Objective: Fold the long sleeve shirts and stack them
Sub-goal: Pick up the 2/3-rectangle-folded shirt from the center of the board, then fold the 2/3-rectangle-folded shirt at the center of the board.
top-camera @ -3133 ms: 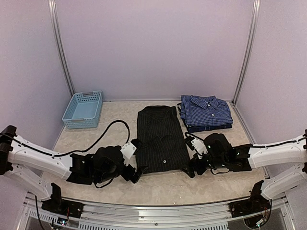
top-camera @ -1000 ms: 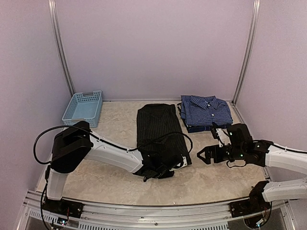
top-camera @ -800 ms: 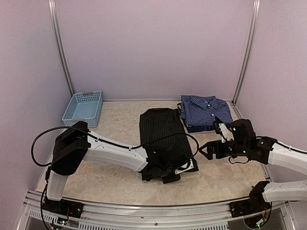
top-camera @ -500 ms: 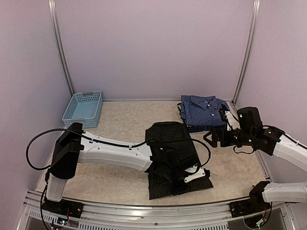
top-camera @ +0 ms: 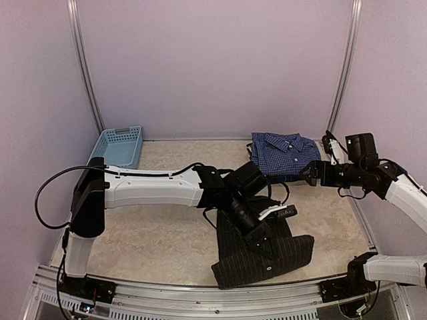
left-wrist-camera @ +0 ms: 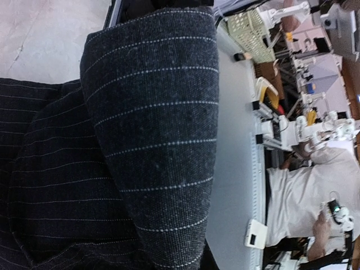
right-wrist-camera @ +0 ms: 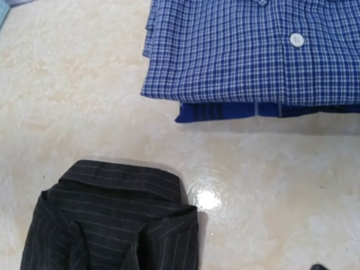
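The black pinstriped shirt (top-camera: pixel 267 257) hangs bunched from my left gripper (top-camera: pixel 262 230), its lower end resting near the table's front edge. In the left wrist view its cloth (left-wrist-camera: pixel 152 112) covers the fingers, and the gripper is shut on it. The blue check shirt (top-camera: pixel 287 155) lies folded at the back right. My right gripper (top-camera: pixel 312 173) hovers open by that shirt's near right corner and holds nothing. The right wrist view looks down on the blue check shirt (right-wrist-camera: pixel 253 50) and the black shirt's collar (right-wrist-camera: pixel 112 225); its own fingers do not show.
A light blue plastic basket (top-camera: pixel 117 151) stands at the back left. The left arm (top-camera: pixel 153 189) stretches across the middle of the table. Metal frame posts (top-camera: pixel 341 73) rise at the back corners, and a rail (top-camera: pixel 200 293) runs along the front edge.
My left gripper has swung right and up, pulling the black shirt off its flat spot towards the front right. My right gripper has drawn back and up beside the blue shirt.
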Available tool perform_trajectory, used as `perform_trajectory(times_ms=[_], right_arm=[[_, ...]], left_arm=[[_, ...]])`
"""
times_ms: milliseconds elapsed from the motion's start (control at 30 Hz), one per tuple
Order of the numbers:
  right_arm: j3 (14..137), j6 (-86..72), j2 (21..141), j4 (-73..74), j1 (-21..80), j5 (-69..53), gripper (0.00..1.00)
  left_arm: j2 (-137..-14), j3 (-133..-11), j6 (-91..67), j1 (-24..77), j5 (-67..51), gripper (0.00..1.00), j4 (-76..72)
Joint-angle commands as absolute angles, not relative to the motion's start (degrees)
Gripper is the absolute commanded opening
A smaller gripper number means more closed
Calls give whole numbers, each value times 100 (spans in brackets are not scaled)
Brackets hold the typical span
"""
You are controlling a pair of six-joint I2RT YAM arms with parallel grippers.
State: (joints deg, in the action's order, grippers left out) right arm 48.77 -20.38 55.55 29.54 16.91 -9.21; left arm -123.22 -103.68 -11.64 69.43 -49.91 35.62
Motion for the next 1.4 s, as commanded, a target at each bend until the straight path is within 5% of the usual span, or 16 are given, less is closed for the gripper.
perform_trajectory(times_ms=[0,333,667,1100,1267,1367], right_arm=[[4983,-1865,5592,3089,1567,-1048,96],[4911,-1845,5660,2988,1545,-1080,95],[4834,-1846,5490,3064,1546,-988,95],[4622,-1904,5429,2988,1545,-1185,93],[4506,-1972,5370,2976,1546,-1297,93],[4491,-1986,5338,2987,1547,-1320,92]], left_arm=[[-12310,-10481,-1980,6480,-6339,0,2724],[-13537,-11421,-3096,5592,-7419,0,1725],[-13989,-10780,-5643,4715,-7873,0,-1527],[-15259,-11823,-5859,3972,-7562,4,-1605],[-15490,-12148,-5494,3740,-7367,17,-1066],[-15614,-12336,-5038,3586,-7136,45,-515]])
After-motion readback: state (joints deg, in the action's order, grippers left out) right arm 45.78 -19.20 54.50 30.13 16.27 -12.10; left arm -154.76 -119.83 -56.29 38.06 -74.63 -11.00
